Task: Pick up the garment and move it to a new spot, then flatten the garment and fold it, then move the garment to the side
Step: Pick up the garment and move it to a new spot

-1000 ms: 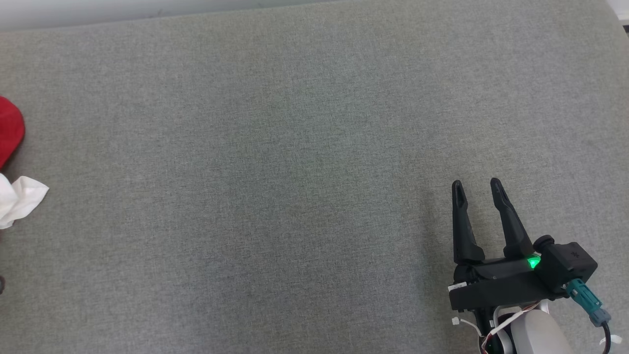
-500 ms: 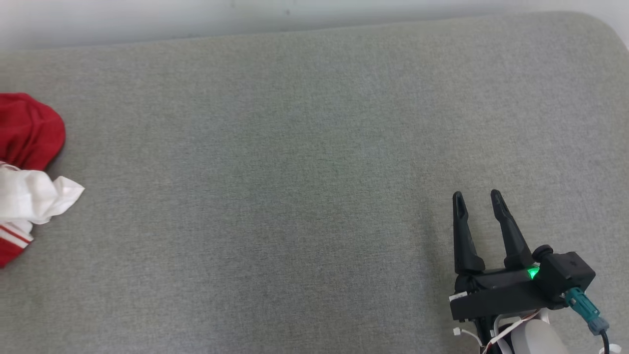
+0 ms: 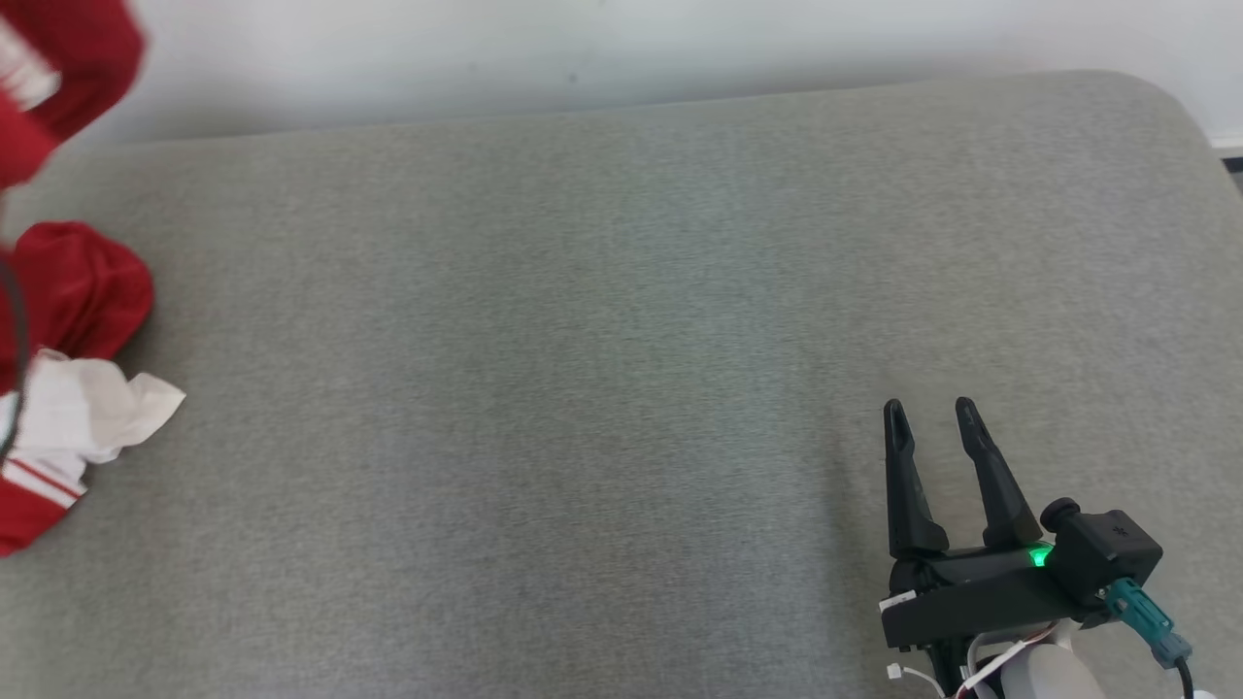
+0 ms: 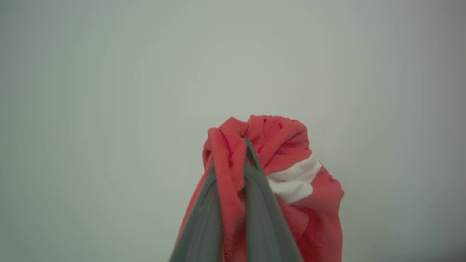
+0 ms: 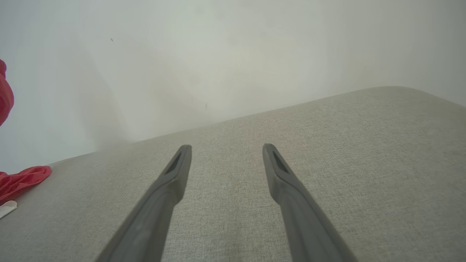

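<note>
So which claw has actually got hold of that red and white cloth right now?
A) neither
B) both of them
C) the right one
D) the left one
D: in the left wrist view the left claw is pinched shut on a fold of the garment, while the right claw stands open over the grey surface with nothing between its fingers.

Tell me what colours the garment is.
The garment is red with a white panel and thin white stripes, best seen in the head view.
</note>
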